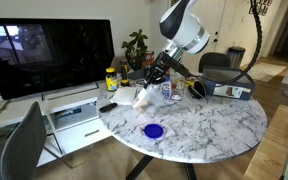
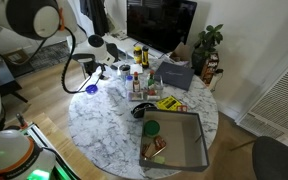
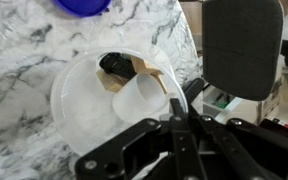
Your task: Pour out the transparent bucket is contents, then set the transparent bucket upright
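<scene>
The transparent bucket (image 3: 84, 105) fills the wrist view, with its open mouth toward the camera. Inside it are tan-brown contents (image 3: 144, 68), a dark piece and a narrower clear cup (image 3: 139, 98). My gripper (image 3: 176, 112) is shut on the bucket's rim. In both exterior views the gripper (image 1: 154, 78) (image 2: 108, 64) holds the bucket (image 1: 142, 97) tilted just above the marble table, near its far edge. Whether the bucket touches the table I cannot tell.
A flat blue disc (image 1: 153, 130) (image 2: 91, 89) (image 3: 81, 5) lies on the marble table (image 1: 204, 125). Bottles and small items (image 2: 139, 80) stand mid-table beside a grey box (image 2: 174, 74). A grey tray (image 2: 184, 150) holds small items. A monitor (image 1: 44, 55) and a dark chair (image 3: 242, 45) stand nearby.
</scene>
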You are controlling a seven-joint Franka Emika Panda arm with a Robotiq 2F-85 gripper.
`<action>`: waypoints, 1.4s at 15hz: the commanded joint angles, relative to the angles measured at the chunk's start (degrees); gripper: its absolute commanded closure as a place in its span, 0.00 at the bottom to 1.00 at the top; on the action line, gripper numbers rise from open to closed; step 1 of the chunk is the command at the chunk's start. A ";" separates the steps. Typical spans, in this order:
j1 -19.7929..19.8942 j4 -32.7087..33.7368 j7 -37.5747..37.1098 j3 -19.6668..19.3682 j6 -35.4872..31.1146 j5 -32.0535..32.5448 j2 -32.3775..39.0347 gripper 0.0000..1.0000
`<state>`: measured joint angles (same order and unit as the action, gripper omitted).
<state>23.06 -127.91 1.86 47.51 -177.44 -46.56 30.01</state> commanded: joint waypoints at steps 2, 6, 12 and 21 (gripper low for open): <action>19.52 1.71 19.01 17.60 -5.32 -5.30 17.58 0.99; 32.70 -5.10 30.96 22.56 -6.22 -2.73 29.20 0.99; 39.46 -9.63 39.80 19.27 -4.65 -2.65 34.84 0.99; 42.11 -17.43 39.13 21.58 -11.97 -5.75 27.37 0.16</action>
<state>63.61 -140.37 42.42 67.06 -185.54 -50.37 63.31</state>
